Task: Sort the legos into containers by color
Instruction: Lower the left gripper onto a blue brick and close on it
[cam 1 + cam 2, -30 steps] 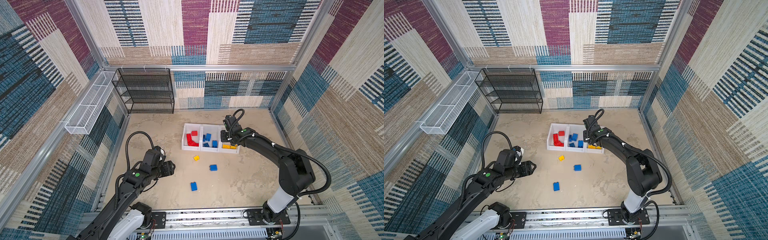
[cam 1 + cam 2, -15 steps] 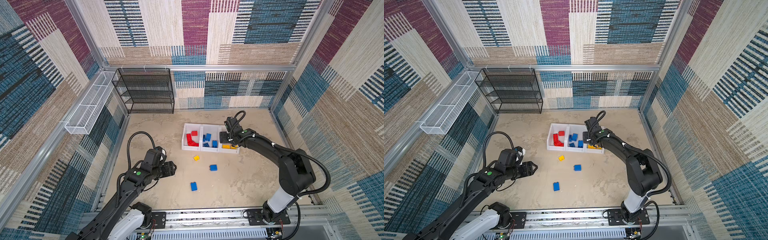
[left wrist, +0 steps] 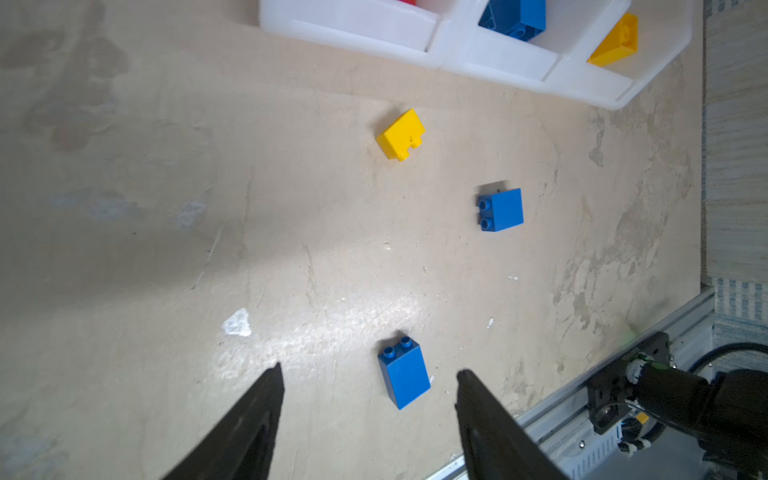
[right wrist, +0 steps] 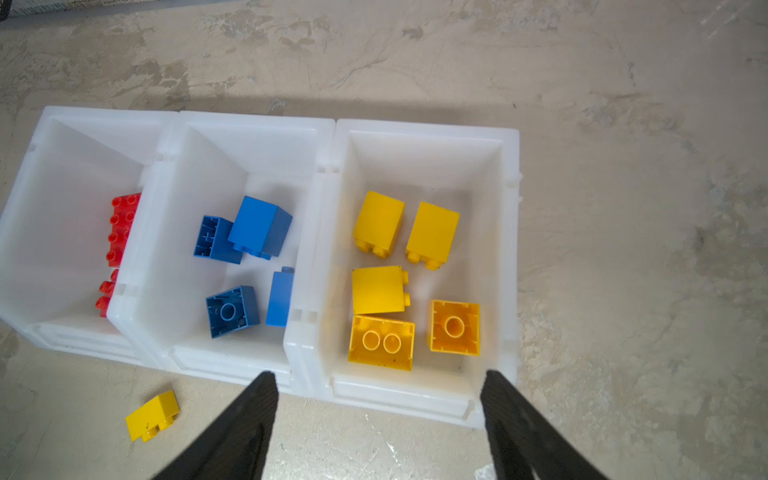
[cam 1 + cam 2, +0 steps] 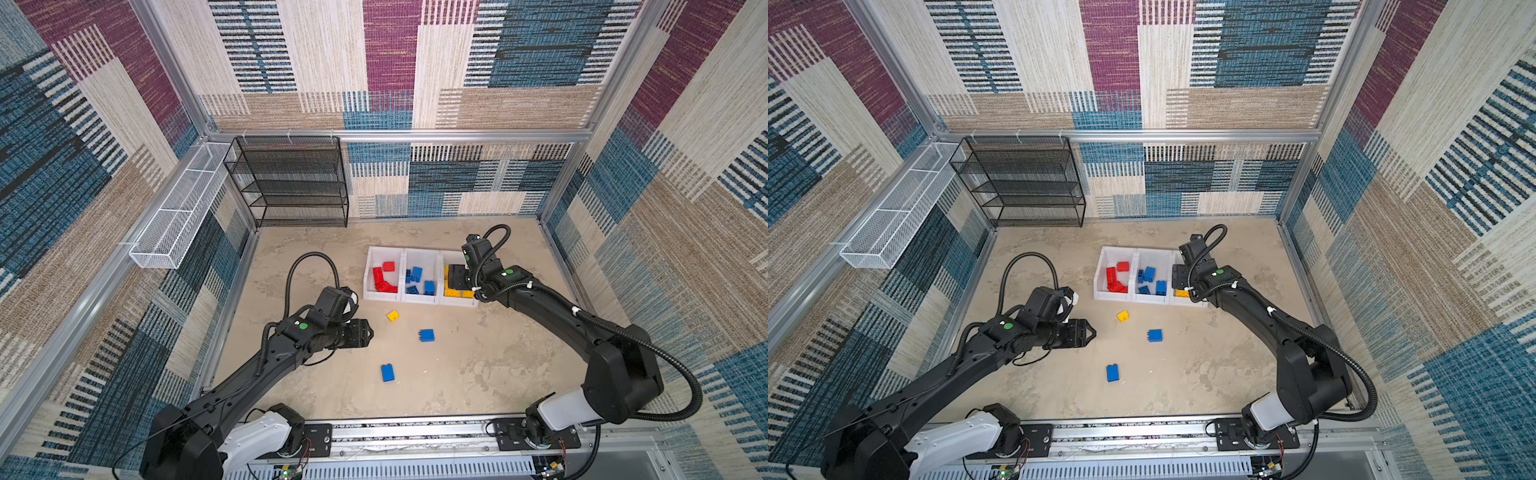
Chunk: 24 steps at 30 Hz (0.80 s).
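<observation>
Legos (image 4: 432,235) in three white containers (image 4: 424,133)

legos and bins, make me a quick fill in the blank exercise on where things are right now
1. The legos in the bin beneath the right gripper are all ____.
2. The legos in the middle bin are all ____.
3. The blue legos loose on the table number ____.
4. The left gripper holds ____.
Missing: yellow; blue; two; nothing.

Bare tabletop (image 5: 478,374) surrounds the three loose legos (image 5: 427,335), well apart; containers (image 5: 419,257) stand beyond.
</observation>
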Motion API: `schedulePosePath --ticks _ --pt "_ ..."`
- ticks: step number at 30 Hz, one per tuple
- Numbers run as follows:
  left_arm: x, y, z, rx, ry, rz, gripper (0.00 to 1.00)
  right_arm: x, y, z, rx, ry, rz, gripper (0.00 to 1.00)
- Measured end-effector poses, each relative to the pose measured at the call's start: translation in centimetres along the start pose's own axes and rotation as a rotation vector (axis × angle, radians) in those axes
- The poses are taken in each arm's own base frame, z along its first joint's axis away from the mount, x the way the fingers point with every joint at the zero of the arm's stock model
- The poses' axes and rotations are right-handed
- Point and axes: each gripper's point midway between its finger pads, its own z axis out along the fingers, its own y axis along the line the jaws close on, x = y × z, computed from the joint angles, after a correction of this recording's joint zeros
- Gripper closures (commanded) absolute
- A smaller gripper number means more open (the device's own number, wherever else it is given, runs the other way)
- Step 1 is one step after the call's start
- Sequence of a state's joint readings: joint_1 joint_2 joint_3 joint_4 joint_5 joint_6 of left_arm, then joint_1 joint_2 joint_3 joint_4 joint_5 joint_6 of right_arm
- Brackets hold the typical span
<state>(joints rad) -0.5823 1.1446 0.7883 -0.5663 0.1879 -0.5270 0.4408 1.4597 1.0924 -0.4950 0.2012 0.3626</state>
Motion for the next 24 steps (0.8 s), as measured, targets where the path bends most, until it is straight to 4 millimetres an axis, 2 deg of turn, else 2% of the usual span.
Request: schedulePosePath --ticks 6,10,18,24 --pt "1.4 -3.5 3.5 0.018 0.103 0.086 0.31 1.9 -1.3 -1.6 0.006 0.000 0.030 0.19" --pt "2.1 -4.7 6.0 0.007 0.162 0.059 0.31 2.9 -2.1 -2.4 0.014 0.000 0.052 0.18" --pt "1.0 -9.3 10.6 0.010 0.221 0.077 0.31 4.0 -2.9 -3.4 0.018 -0.010 0.071 0.18" --pt "1.4 -10.6 13.4 -0.030 0.269 0.070 0.31 4.7 -3.3 -3.9 0.013 -0.015 0.083 0.17"
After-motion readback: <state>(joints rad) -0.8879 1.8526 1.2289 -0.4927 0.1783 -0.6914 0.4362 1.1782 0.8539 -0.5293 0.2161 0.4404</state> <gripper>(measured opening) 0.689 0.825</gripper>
